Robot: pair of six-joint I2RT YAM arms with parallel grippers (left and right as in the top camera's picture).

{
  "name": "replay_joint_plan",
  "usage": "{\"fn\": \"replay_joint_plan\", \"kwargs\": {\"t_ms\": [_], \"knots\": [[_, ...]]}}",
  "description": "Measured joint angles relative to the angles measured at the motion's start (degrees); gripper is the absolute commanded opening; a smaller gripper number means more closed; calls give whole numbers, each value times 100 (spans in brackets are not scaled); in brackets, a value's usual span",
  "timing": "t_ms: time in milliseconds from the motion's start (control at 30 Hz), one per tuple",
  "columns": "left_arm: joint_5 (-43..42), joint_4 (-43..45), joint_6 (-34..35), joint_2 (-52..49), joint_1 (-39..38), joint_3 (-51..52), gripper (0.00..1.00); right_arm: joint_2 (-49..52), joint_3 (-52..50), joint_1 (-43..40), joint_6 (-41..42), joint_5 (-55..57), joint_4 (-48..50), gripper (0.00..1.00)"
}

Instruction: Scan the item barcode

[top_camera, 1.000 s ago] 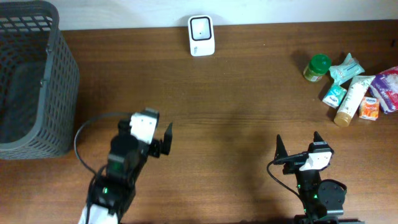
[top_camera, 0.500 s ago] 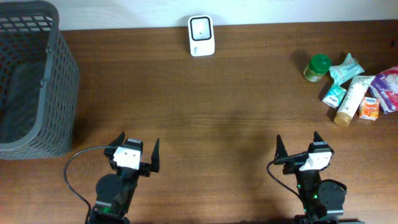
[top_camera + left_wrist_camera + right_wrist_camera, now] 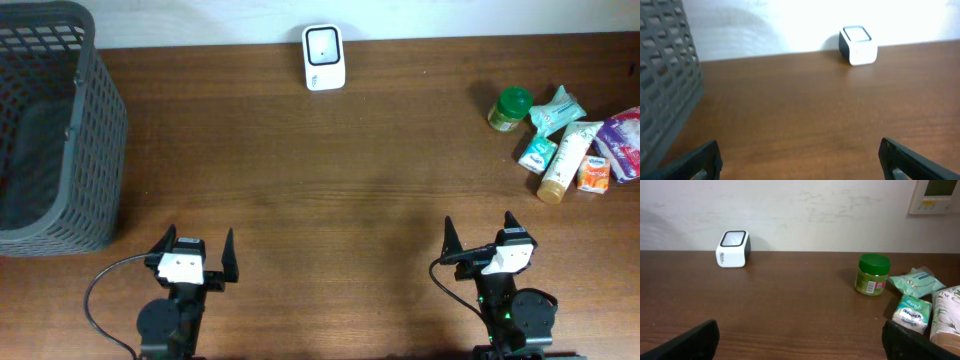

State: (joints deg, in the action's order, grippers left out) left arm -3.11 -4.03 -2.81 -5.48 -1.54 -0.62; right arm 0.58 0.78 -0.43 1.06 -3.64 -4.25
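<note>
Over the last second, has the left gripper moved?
Yes. In the overhead view the left gripper has drawn back and leftward, farther from the scanner and nearer the basket corner, jaws open.

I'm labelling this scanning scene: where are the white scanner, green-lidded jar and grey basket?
white scanner [image 3: 323, 46], overhead view, on its dark window.
green-lidded jar [image 3: 875, 263], right wrist view, on its lid.
grey basket [image 3: 100, 150], overhead view, on its mesh side wall.

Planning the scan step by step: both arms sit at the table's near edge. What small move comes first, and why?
Probably reach the open, empty right gripper toward the green-lidded jar: the items lie on its side, nothing is held, and nothing sits by the scanner.
</note>
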Motion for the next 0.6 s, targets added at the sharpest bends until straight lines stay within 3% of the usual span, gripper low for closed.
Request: {"fn": "replay_joint_plan", "kwargs": {"t_ms": [600], "knots": [[52,-11,695,463,299,0,99,0,0,0,0,0,0,99]]}}
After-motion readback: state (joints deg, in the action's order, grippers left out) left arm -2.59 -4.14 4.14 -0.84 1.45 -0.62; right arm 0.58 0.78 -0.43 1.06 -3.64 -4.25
